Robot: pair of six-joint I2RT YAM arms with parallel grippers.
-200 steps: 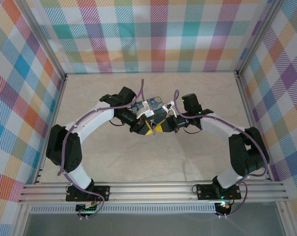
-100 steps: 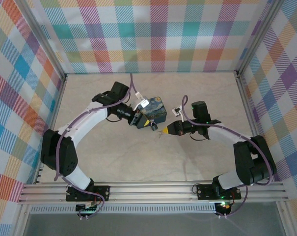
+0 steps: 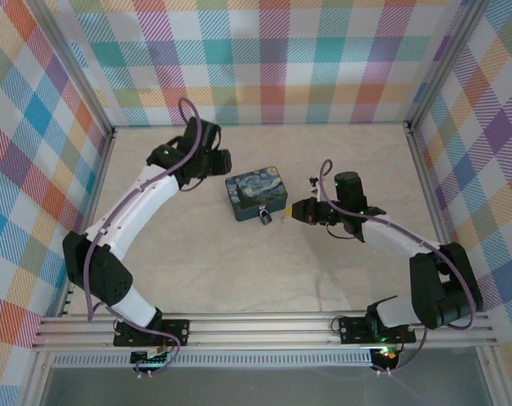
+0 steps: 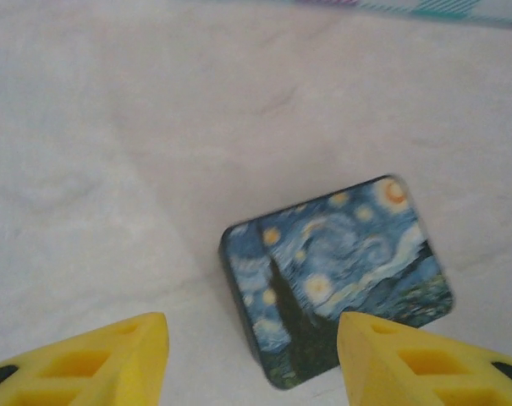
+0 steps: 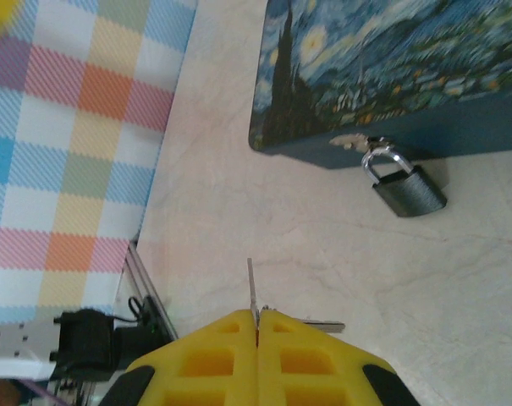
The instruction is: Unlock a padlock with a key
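While the right gripper [image 5: 257, 317] has its yellow fingers pressed tight together, there's a thin sliver of metal pinched in the seam and poking out past the tips. That looks like the key [image 5: 250, 286], with another bit of it sticking out sideways at the right, though it's so skinny I can't say which end is which. From above, that gripper [image 3: 291, 212] sits low over the table [image 3: 239, 271], just to the right of the padlock [image 3: 265, 218] and not touching it.

The padlock [image 5: 410, 193] is a small dark grey body with a shiny shackle. It hangs off the clasp on the tin's side wall and rests on the table right against the tin [image 5: 382, 63]. The shackle looks closed through the clasp.

Over on the other side, the left gripper [image 4: 251, 338] has its fingers wide apart with nothing between them, and it hovers looking down at the tin [image 4: 336, 275]. The tin is the dark blue one with yellow swirls, lying flat with the lid up. From the top camera the left gripper [image 3: 215, 161] is up and left of the tin [image 3: 256, 193], near it but clear of it. A plaid wall [image 5: 86, 127] runs along the table edge in the right wrist view.
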